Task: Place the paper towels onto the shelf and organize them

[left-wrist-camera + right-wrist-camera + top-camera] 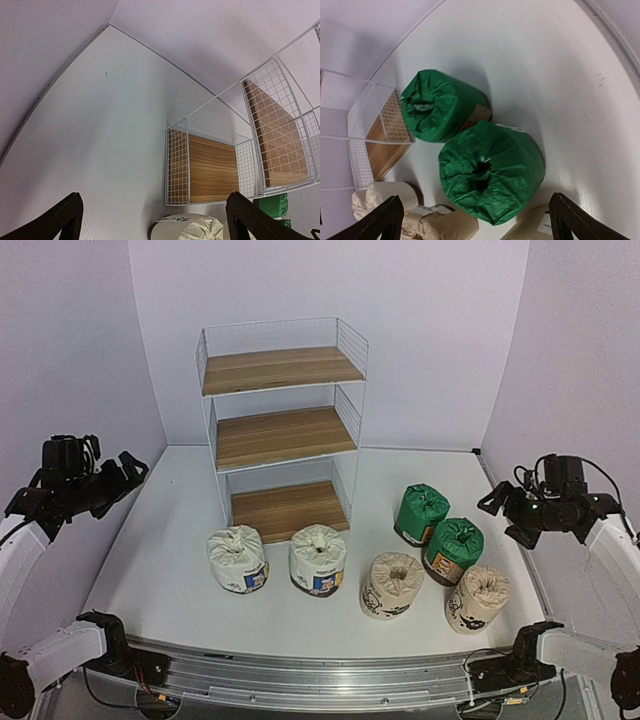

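**Paper towels (391, 585) standing on the table (170, 560) in front of the shelf (283, 368), both grippers spread and holding nothing**

From the top external camera I am watching six wrapped rolls standing upright on the white table. The two white rolls (237, 558) are sitting side by side just ahead of the shelf's bottom board. The two green rolls (453, 549) are standing to the right of the shelf, touching each other. The two beige rolls (477, 598) are sitting nearest the arms, to the right of the white pair. The left gripper (133, 467) is hanging at the far left and the right gripper (490, 502) at the far right, both well apart from every roll.

Through the left wrist camera I am looking down onto the shelf's mesh sides and wooden boards. The gathered top of a pale roll (192, 227) is showing at the bottom edge. The dark fingers (67, 217) are standing wide apart with nothing between them.

Through the right wrist camera I am seeing the green rolls pressing together, with beige wrapping showing along the bottom edge and a corner of the shelf at the left. These fingers (570, 217) are also spreading wide and gripping nothing.
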Controlling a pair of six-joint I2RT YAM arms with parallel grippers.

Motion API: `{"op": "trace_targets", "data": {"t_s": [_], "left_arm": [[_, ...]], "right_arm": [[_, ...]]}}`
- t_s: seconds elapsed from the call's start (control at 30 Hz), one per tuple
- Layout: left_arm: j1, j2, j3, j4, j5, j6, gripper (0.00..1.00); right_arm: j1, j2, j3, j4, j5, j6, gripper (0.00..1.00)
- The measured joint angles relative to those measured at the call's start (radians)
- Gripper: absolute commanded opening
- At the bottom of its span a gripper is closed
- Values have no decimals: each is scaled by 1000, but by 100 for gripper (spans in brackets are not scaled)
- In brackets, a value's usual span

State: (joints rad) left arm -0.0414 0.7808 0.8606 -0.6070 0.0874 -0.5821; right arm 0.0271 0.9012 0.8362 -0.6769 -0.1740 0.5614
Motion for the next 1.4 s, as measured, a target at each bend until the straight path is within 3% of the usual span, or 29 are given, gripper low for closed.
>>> {"op": "trace_targets", "data": {"t_s": [0.1,0.17,0.37,0.5,0.77,0.9,1.4], "left_arm": [[0,-2,-15,-4,18,-4,100],[0,-2,-27,-4,26,-8,100],[0,18,-45,-4,43,-22,100],[0,27,-45,-4,47,-22,100],[0,24,-52,-7,50,-22,100],[0,19,-53,-7,50,-22,100],[0,21,-72,-25,50,-21,100]], "right_arm": [[30,15,2,14,-124,-4,98],[155,51,18,22,-111,2,98],[684,357,226,19,156,73,95],[882,632,425,44,345,118,88],[1002,881,600,35,524,194,80],[1008,927,622,35,544,224,70],[1015,1008,629,55,563,295,58]]}}
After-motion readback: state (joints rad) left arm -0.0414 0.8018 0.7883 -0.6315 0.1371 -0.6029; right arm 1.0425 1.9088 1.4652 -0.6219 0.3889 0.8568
